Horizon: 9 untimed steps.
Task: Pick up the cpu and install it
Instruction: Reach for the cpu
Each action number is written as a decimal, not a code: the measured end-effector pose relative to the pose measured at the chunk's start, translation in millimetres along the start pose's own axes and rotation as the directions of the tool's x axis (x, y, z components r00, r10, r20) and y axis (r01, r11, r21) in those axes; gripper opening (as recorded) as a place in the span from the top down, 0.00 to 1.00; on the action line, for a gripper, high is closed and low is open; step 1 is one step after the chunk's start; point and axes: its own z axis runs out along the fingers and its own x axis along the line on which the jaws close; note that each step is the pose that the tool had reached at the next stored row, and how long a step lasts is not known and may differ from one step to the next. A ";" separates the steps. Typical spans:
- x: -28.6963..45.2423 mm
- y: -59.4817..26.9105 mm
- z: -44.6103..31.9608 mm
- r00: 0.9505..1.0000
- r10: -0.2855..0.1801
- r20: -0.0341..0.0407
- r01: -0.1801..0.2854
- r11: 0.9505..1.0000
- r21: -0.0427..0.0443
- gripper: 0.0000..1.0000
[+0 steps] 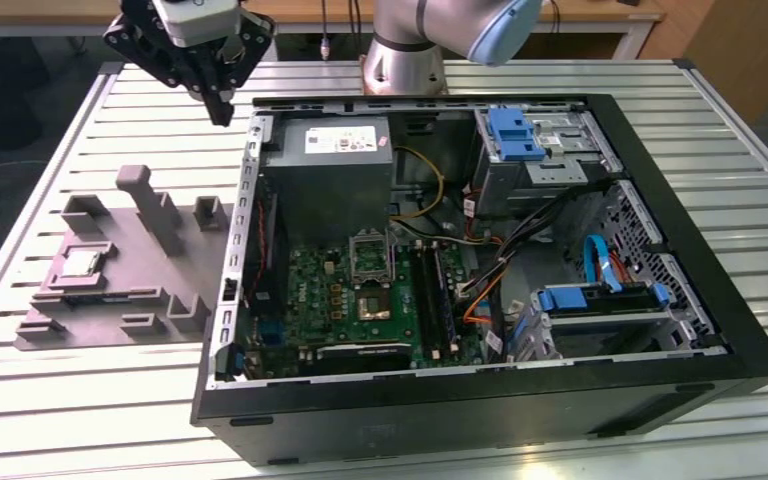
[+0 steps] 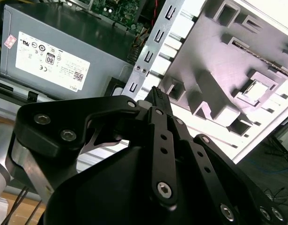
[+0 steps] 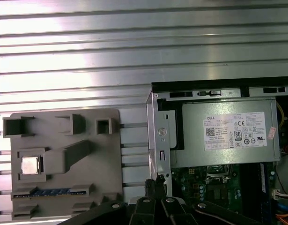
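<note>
So the cpu [image 1: 81,262] is a small flat square with a shiny silvery top. It sits flat in a square pocket of the holder [image 1: 131,300], a matte grey plastic plate with blocky posts and slots. You can see it in the same pocket in both wrist views [image 2: 258,91] [image 3: 30,165].

The holder lies on the table [image 1: 91,400], just beside the case [image 1: 744,340] on the exterior view's left. The case is a black metal tower lying on its side with the panel off. Inside are a green board, a grey boxy psu [image 1: 337,170] and the metal-framed socket [image 1: 371,255] below it.

The gripper [image 1: 224,112] is black, with bolted linkage bars that taper to a point. It hangs in the air over the table near the case's back corner, well apart from the cpu. Its fingers look pinched together with nothing between them. The arm [image 1: 424,40] is silver with a blue cap and stands behind the case.

The table is ribbed aluminium slats, pretty glossy. There's wood-coloured furniture behind it.
</note>
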 end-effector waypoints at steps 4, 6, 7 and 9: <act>1.1 -0.1 0.0 1.000 0.000 0.000 0.000 1.000 0.000 0.89; 1.7 -0.1 0.1 1.000 0.000 0.000 0.000 1.000 0.000 0.89; 2.1 -0.2 0.1 1.000 0.000 0.000 0.000 1.000 0.000 0.89; 2.7 -0.2 0.1 1.000 0.000 0.000 0.000 1.000 0.000 0.89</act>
